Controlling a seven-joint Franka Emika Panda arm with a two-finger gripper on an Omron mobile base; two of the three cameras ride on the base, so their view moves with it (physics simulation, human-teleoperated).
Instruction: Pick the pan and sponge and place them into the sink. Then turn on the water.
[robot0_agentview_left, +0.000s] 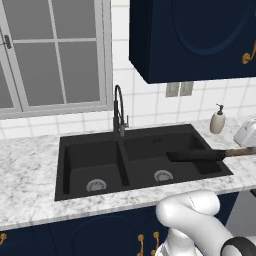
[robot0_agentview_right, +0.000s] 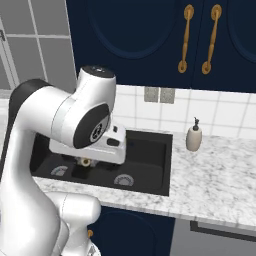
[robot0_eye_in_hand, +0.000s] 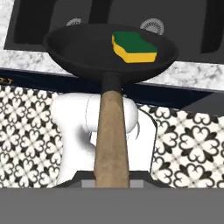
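The pan was up in the air, held by its long wooden handle, and the sponge was sitting inside it toward one side, green layer facing up over the yellow body. In the hand view the handle ran straight down to the bottom edge, where it disappeared between the dark parts of the gripper, so the fingers were closed around it, though the tips themselves were hidden behind the wood and I couldn't see how tight the grip was. Beyond the pan in that view you could see the marble counter edge, the black sink with both silver drains, and patterned floor tile below. From the left base camera the pan hung tilted over the right-hand basin of the sink, near its right edge, with the handle sticking out to the right over the counter. The black gooseneck faucet stood behind the divider between the two basins, and no stream was coming out of it. A beige soap dispenser sat on the counter at the back right. In the right base camera the arm blocked most of the sink, and the dispenser stood just beside the basin's far right corner.
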